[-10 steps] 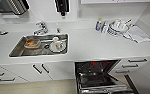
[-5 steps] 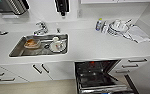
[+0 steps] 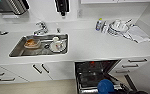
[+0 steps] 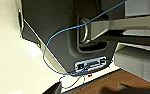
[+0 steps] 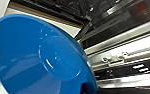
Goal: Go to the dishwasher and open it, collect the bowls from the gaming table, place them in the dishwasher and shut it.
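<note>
Holding blue bowl [image 3: 105,86] in right gripper above open dishwasher [image 3: 96,72] rack edge; left claw state unclear; counter and sink unchanged from before.

Open dishwasher [image 3: 96,72] under the counter [image 3: 91,47], right of the sink [image 3: 18,50]

The round blue plastic bowl [image 5: 41,57] is smooth and glossy, catching pale reflections. The dark open dishwasher [image 3: 96,73] shows shiny metal rails. The rectangular steel sink [image 3: 16,51] looks brushed and dull. The white bench [image 3: 91,46] is smooth and matt.
</note>
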### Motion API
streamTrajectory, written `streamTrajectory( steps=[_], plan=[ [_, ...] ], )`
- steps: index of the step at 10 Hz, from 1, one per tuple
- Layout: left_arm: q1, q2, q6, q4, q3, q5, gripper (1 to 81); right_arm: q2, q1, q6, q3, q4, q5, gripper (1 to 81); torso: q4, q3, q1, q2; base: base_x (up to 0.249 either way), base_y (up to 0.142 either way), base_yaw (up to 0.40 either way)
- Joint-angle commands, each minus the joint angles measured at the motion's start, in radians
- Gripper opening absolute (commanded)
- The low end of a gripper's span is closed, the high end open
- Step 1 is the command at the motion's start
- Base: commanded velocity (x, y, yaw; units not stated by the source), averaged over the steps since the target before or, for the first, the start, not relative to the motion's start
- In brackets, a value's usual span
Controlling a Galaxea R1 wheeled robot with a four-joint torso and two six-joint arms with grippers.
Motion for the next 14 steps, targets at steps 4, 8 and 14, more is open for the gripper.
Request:
streamTrajectory(
  steps=[4,8,14],
  plan=[
    [0.073,0.019,0.004,0.003,-0.036,0.031,81.1,0.067,0.216,0.005,-0.171,0.102,-0.106,1.0,0.0,0.0,0.0,0.0,0.0,0.0,0.0],
    [0.076,0.028,0.004,0.008,-0.058,0.03,81.1,0.094,0.279,0.007,-0.233,0.136,-0.131,1.0,0.0,0.0,0.0,0.0,0.0,0.0,0.0],
    [0.079,0.025,0.005,0.003,-0.058,0.03,81.1,0.084,0.271,0.005,-0.203,0.145,-0.183,81.1,0.0,0.0,0.0,0.0,0.0,0.0,0.0]
  ],
)
